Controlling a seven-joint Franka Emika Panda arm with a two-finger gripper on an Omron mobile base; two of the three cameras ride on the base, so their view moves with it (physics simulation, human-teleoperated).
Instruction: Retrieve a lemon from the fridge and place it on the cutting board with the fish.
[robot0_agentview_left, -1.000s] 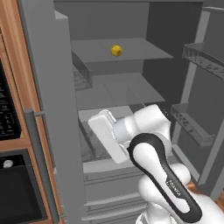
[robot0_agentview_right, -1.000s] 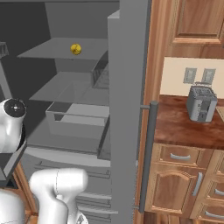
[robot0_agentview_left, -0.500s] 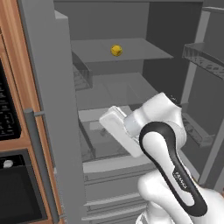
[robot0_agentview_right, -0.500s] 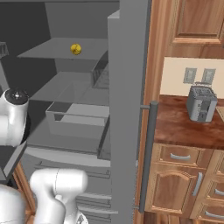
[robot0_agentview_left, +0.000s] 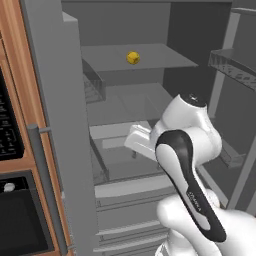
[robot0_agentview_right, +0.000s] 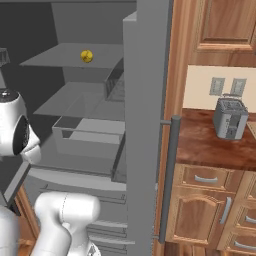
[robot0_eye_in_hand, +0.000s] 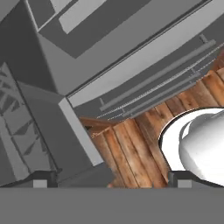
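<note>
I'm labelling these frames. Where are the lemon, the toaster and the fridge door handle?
lemon (robot0_agentview_left: 132, 58): left base view, middle of the yellow fruit on the upper shelf.
toaster (robot0_agentview_right: 229, 118): right base view, its grey front face.
fridge door handle (robot0_agentview_right: 170, 180): right base view, midway down the vertical bar.

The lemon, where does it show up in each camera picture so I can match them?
Left base view: lemon upper middle, on the fridge's top shelf.
Right base view: lemon upper left, same shelf.
Hand view: looks down at floor and fridge bottom; no lemon.
Shared landmark: that top shelf.
</note>
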